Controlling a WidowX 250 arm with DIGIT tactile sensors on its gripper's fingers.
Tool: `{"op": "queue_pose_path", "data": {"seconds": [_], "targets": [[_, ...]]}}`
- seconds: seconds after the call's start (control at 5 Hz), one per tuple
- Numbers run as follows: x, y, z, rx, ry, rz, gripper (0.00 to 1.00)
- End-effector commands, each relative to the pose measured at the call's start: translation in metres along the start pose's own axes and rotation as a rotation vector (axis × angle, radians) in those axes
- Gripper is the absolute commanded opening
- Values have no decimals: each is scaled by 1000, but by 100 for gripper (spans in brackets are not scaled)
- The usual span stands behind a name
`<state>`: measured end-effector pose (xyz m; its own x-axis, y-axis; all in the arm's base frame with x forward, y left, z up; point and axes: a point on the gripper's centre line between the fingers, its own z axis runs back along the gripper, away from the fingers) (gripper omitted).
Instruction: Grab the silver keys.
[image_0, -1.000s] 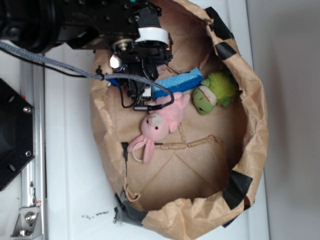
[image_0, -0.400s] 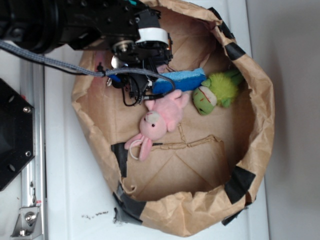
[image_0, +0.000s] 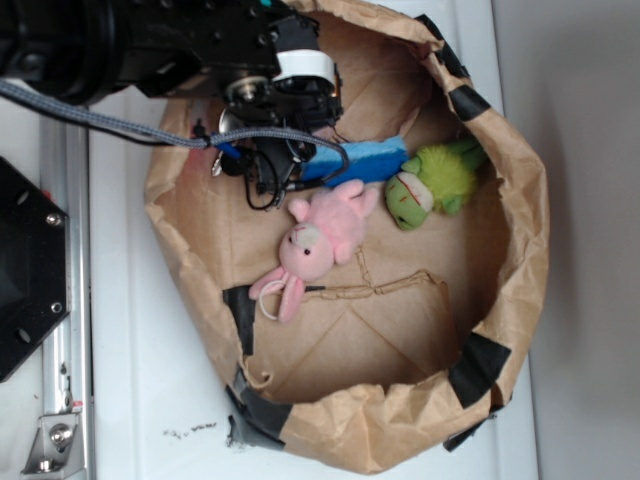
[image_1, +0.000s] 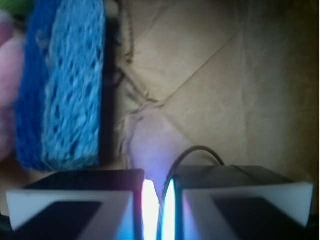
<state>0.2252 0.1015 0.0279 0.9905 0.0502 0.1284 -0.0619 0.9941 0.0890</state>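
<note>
Since the earlier frames the brown paper bag (image_0: 520, 230) has spread wider on its left side, and the pink plush bunny (image_0: 320, 240) lies in nearly the same spot on the bag's floor. The black arm (image_0: 200, 50) has shifted slightly toward the bag's upper left rim.

In the wrist view the gripper (image_1: 159, 187) has its two white-edged fingers (image_1: 70, 200) drawn almost together, with only a narrow, glaring bright slit between them. A thin dark wire loop, the ring of the silver keys (image_1: 200, 149), arches up out of that slit, so the jaws appear clamped on the bunch; glare hides the keys themselves. In the exterior view the arm covers that spot.

A blue sponge (image_0: 355, 160) lies just beside the gripper, with the bunny touching its lower edge. A green plush toy (image_0: 430, 185) sits at the sponge's right end.
</note>
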Motion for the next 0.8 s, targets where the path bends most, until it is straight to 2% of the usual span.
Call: {"op": "queue_pose_path", "data": {"seconds": [0.0,0.2,0.4,0.6], "targets": [[-5,-17,95,-138,25,75,0],[6,-47,148,-392,10,76,0],[17,-71,135,-309,16,92,0],[23,-74,117,-229,60,116,0]]}}
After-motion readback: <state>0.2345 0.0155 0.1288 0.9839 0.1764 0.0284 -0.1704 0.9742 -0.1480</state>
